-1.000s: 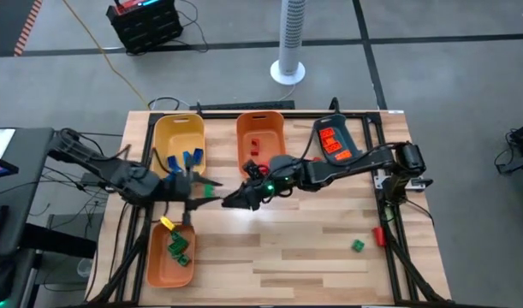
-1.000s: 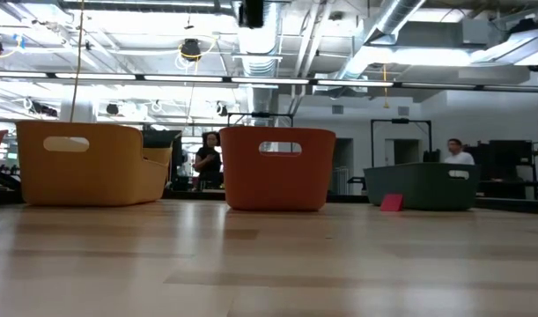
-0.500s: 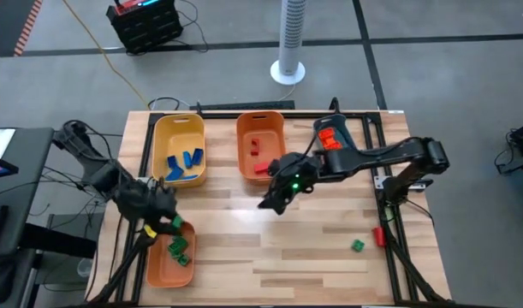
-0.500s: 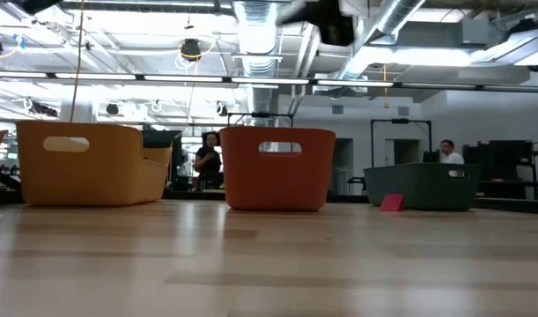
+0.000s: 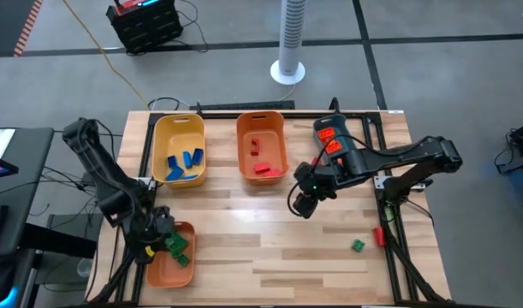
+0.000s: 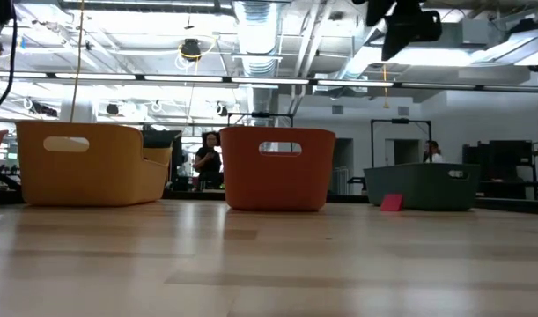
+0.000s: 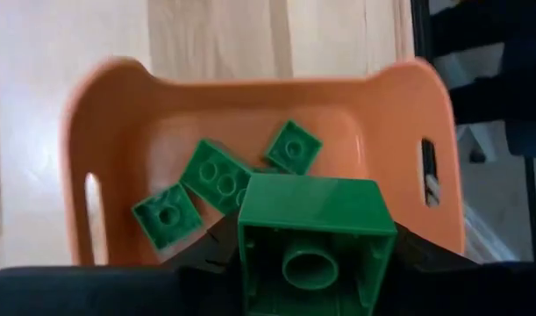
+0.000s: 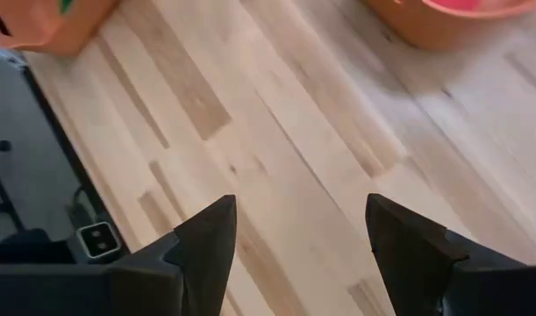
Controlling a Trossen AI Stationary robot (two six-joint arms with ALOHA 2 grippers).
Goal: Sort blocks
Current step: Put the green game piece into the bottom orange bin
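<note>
My left gripper [image 5: 161, 229] hangs over the near-left orange bin [image 5: 155, 267], shut on a green block [image 7: 307, 219]. Three more green blocks [image 7: 217, 175] lie on that bin's floor [image 7: 373, 149]. My right gripper [image 5: 302, 204] is open above bare wood [image 8: 294, 167] near the table's middle, and touches nothing; it also shows at the top of the low view as the right gripper [image 6: 408, 22]. A loose green block [image 5: 358, 245] and a red block [image 5: 377, 235] lie on the table near its right edge. My left gripper pinches the green block between its two fingers [image 7: 210, 254], one on each of two opposite side walls [image 7: 250, 237]. The fingers point down from above. The block is lifted clear over the bin, with its hollow underside [image 7: 307, 263] turned toward the wrist camera.
A yellow bin [image 5: 181, 128] with blue blocks and an orange bin [image 5: 261, 128] with red blocks stand at the far edge. A teal bin [image 6: 423, 187] with orange blocks [image 5: 331, 141] lies partly under the right arm. Bare wood stretches across the near middle.
My left gripper has carried the green block from the table's middle toward the near left corner, ending over the near-left orange bin. My right gripper has moved from the middle toward the right and slightly toward the near edge.
</note>
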